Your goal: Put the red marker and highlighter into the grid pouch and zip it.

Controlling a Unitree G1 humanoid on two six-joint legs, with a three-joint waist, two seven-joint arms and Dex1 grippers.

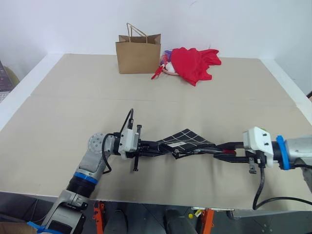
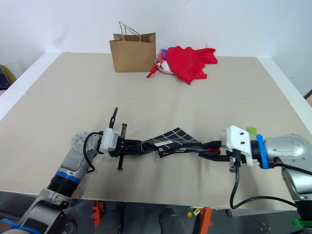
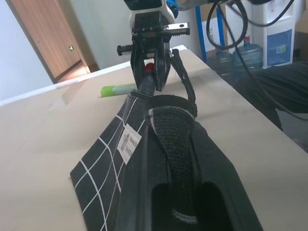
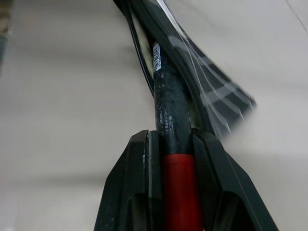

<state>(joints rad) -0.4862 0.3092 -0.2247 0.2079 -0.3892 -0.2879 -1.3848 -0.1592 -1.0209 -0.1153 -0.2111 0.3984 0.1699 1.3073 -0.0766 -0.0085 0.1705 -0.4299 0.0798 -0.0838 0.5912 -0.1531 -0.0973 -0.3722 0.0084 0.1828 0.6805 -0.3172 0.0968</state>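
Left gripper [image 1: 146, 146] clamped tight on the grid pouch [image 1: 187, 138], holding it off the table [image 1: 63, 107] so its mouth faces right. Right gripper [image 1: 233, 149], jaws narrowly parted around the red marker [image 4: 171, 115], feeds it black end first into that opening (entry looks partial). Highlighter [image 3: 118, 89] lies on the table beyond the right gripper, waiting.

I'm looking over a beige table [image 1: 63, 112] against a plain white wall [image 1: 234, 24]; off to the side there's a wooden door [image 3: 48, 38] and water bottles [image 3: 243, 50].
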